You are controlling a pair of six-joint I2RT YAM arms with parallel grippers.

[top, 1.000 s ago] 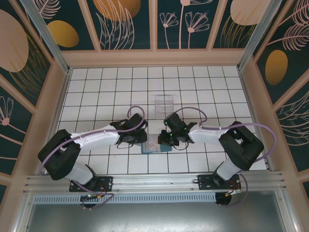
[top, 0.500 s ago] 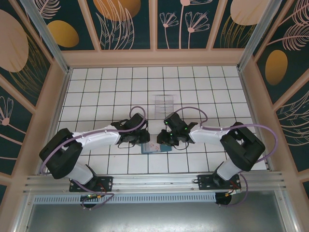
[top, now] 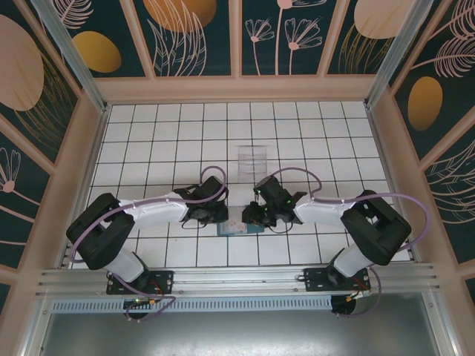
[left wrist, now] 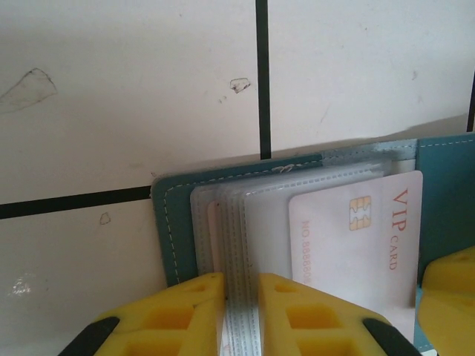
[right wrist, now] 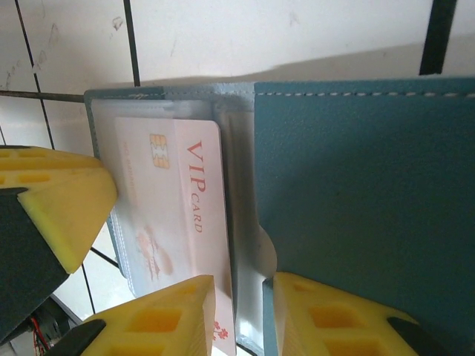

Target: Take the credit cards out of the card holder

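**White tiles, card holder lying open, both of your grippers on it**

White tiled table (top: 163,141) inside leaf-patterned walls is your work surface, and the teal card holder (right wrist: 364,208) lies open and flat on it, just ahead of the gap between your two arm bases. A clear plastic tray (top: 252,163) sits beyond the card holder, apart from it.

Your left gripper (left wrist: 239,315) is at the card holder's left half. It is slightly open over the clear sleeves (left wrist: 239,245), which lie in a thin stack beneath its yellow fingers.

Your right gripper (right wrist: 245,315) is at the card holder's middle. Its jaws stand a little apart: one finger sits over the pale pink VIP card (right wrist: 178,215), the other over the teal cover, and you can see nothing pinched between them.

The VIP card lies in a sleeve on the card holder's left half, chip towards the far edge. One card is all you can make out.
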